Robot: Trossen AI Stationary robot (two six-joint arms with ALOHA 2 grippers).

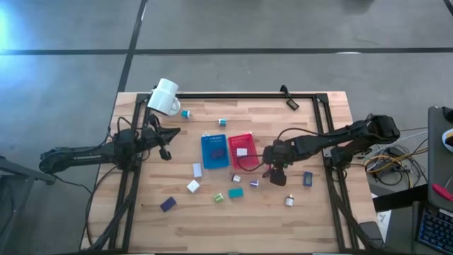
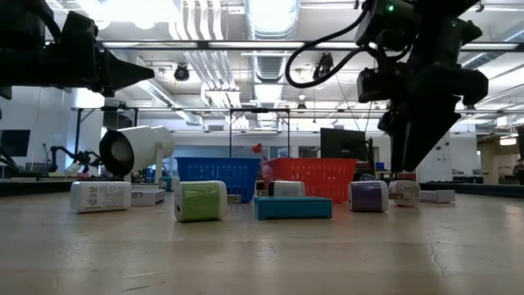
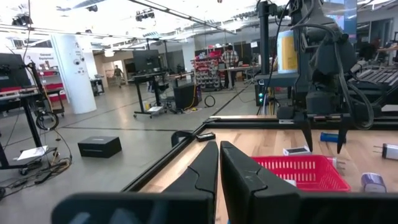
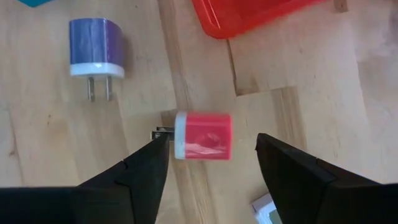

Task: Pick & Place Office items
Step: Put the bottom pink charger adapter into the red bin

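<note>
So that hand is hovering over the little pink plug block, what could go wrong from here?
The right hand is open, straddling the pink plug block. One finger sits close to the block's prongs, so closing might catch them and twist the block instead of gripping it squarely. The purple plug block and the red tray lie nearby; a skidding block could bump either.

Pink plug block (image 4: 203,136) lies between spread fingers (image 4: 146,171), purple plug block (image 4: 96,46) nearby
</note>
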